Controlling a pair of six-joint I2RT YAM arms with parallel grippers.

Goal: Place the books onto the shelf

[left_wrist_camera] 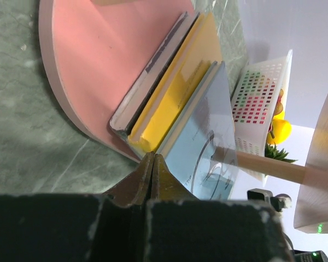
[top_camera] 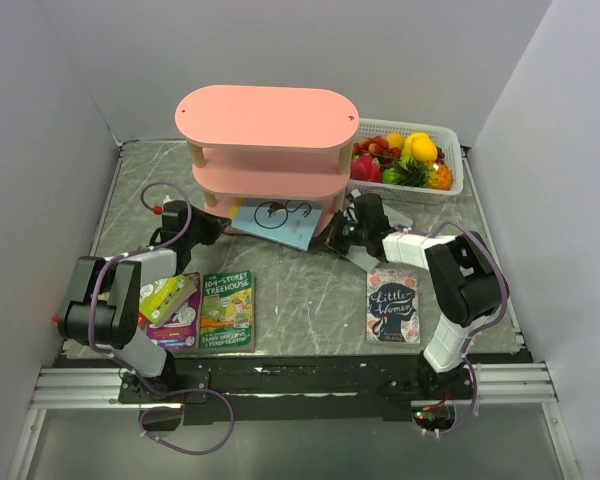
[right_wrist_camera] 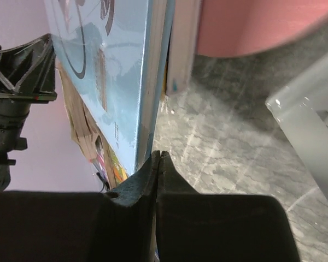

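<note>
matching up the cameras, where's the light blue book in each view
top external: light blue book centre, sticking out of the pink shelf's front
left wrist: the book right of centre, beside the yellow book
right wrist: the book upper left, edge-on
shared landmark: the pink shelf

From the bottom edge of the top view I have my left arm [top_camera: 98,300] and right arm [top_camera: 462,285] folded, elbows out toward the sides. The left gripper [top_camera: 216,228] points right at mid-frame and the right gripper [top_camera: 334,238] points left toward it. Both wrist views show fingertips pressed together, gripping nothing.
</note>
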